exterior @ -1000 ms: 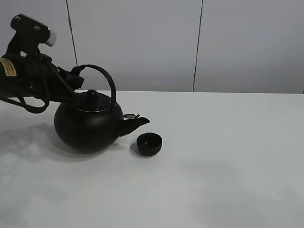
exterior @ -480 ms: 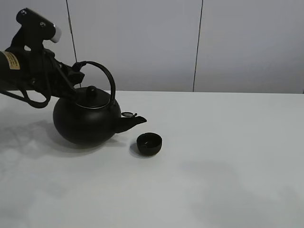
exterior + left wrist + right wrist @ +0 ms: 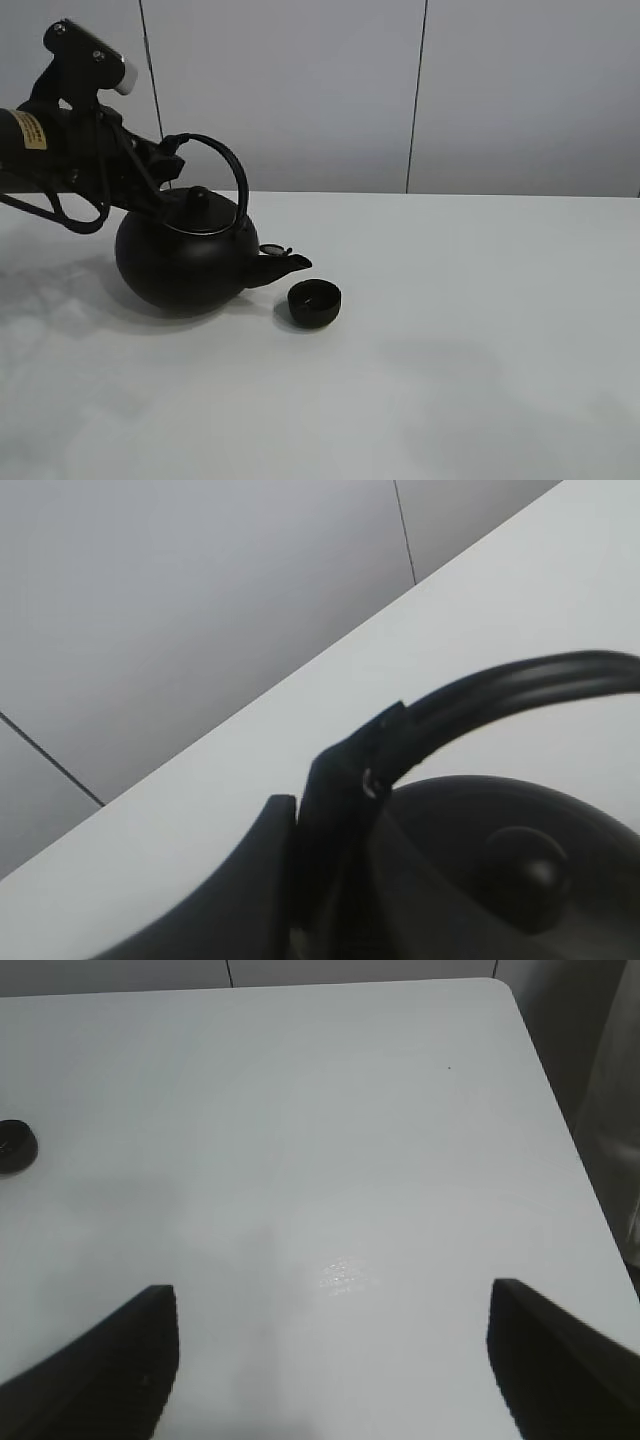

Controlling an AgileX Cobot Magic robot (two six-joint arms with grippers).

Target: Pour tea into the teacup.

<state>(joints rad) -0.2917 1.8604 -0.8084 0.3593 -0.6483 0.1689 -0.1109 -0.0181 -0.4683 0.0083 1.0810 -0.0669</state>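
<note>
- Left gripper (image 3: 165,160) pressed together on the thin, arched black metal handle (image 3: 228,165) of the big round black kettle (image 3: 180,265), low on the handle's rear end; shows in the left wrist view as dark fingers (image 3: 335,790) clamped round the bar, above the lid knob (image 3: 525,855).
- Right gripper (image 3: 330,1360) spread wide, pinching nothing, hanging over bare white table (image 3: 480,350) well apart from the work; out of sight in the high view.
- Step in hand, as a judgement: lining the kettle up for the pour. Body tipped slightly spout-down, short spout (image 3: 290,263) aimed at the cup. No stream of tea to be seen.
- Cannot tell whether the kettle's base touches the table or hangs just above it.
- Next move calls for carrying the spout tip over the cup's mouth, then a slow tilt; small target, heavy pot held far back on its handle, so likely to swing or pour in a rush.
- Small, low, round black teacup (image 3: 315,302): no handle, bowl-like, upright on the table, just beside and a little below the spout tip, on the side away from the left gripper.
- Seen in the right wrist view too (image 3: 15,1147), far from that arm.
- Inside dark with a faint glint; filled or not, cannot tell.
</note>
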